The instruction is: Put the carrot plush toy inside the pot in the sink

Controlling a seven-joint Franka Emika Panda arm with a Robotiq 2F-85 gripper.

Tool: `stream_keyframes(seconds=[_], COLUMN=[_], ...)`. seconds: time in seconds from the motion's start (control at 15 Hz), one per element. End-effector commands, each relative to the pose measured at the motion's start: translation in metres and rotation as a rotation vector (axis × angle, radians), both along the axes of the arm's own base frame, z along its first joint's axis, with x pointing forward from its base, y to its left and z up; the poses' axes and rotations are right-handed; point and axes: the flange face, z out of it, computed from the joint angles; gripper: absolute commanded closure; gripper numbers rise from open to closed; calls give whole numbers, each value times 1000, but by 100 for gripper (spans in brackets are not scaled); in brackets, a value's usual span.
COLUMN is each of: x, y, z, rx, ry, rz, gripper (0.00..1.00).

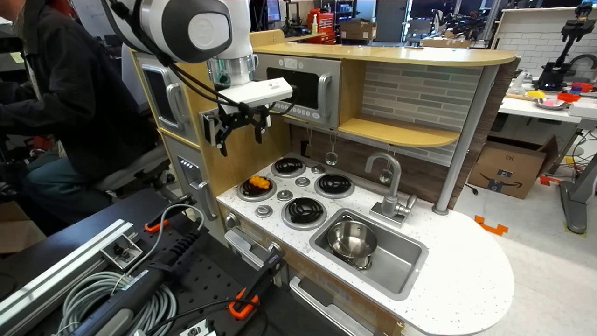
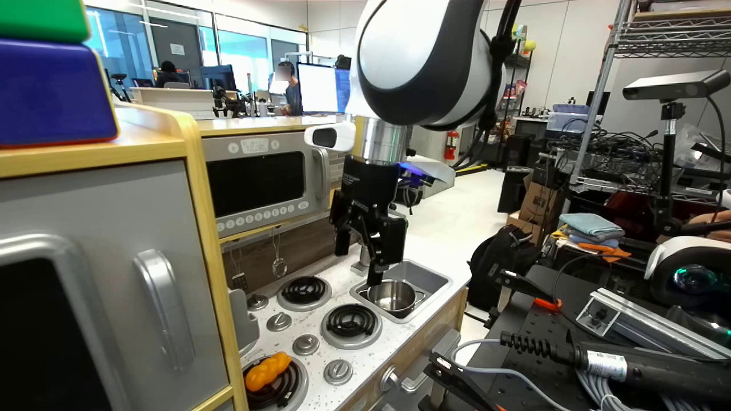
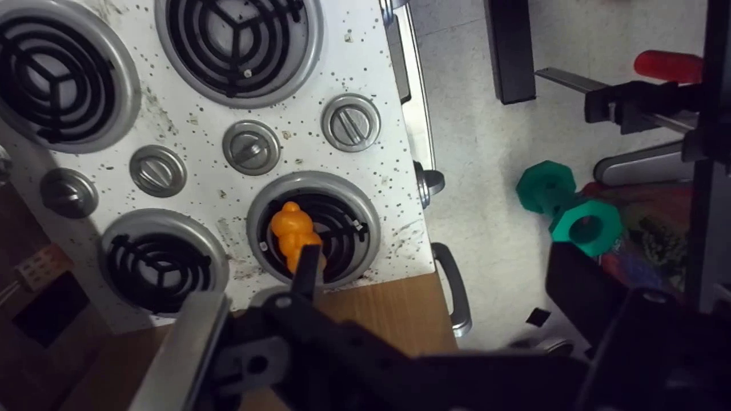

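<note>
Spread wide and holding nothing, the end effector [image 1: 241, 147] hangs in the upper left of the frame in an exterior view, well above the counter [image 1: 466, 266]. Its parted, downward pose suggests readiness for a grasp. The carrot plush toy [image 3: 292, 228] lies on a burner [image 3: 341, 237], just left of centre in the wrist view; one of the fingers [image 3: 307, 274] crosses its lower end there by line of sight only. The burner's ring probably helps keep it from rolling away. Mouth up, the pot [image 1: 352, 240] stands in the sink [image 1: 396, 257], right of centre and low in an exterior view, presumably set so to take the toy from above.

The toy's long axis runs nearly top to bottom in the wrist view, leaning slightly right as it descends; a small knobbed end points up the frame, the opposite end partly hidden. In an exterior view, the toy [image 1: 260, 182] lies almost level, dipping a little to the right. With the fingers at left and right of the wrist view, closing would likely pinch across the body rather than along it.
</note>
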Motion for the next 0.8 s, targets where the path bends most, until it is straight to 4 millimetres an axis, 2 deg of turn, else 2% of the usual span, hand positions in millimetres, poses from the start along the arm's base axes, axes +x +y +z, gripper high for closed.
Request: stream_keyframes(seconds=[0.0, 0.07, 0.4, 0.73], x=[6, 0, 6, 23], y=[13, 7, 9, 27], z=[-18, -12, -23, -58], rx=[17, 8, 7, 41], ry=[44, 25, 17, 51], rz=[70, 57, 48, 60], gripper=[0, 0, 0, 0])
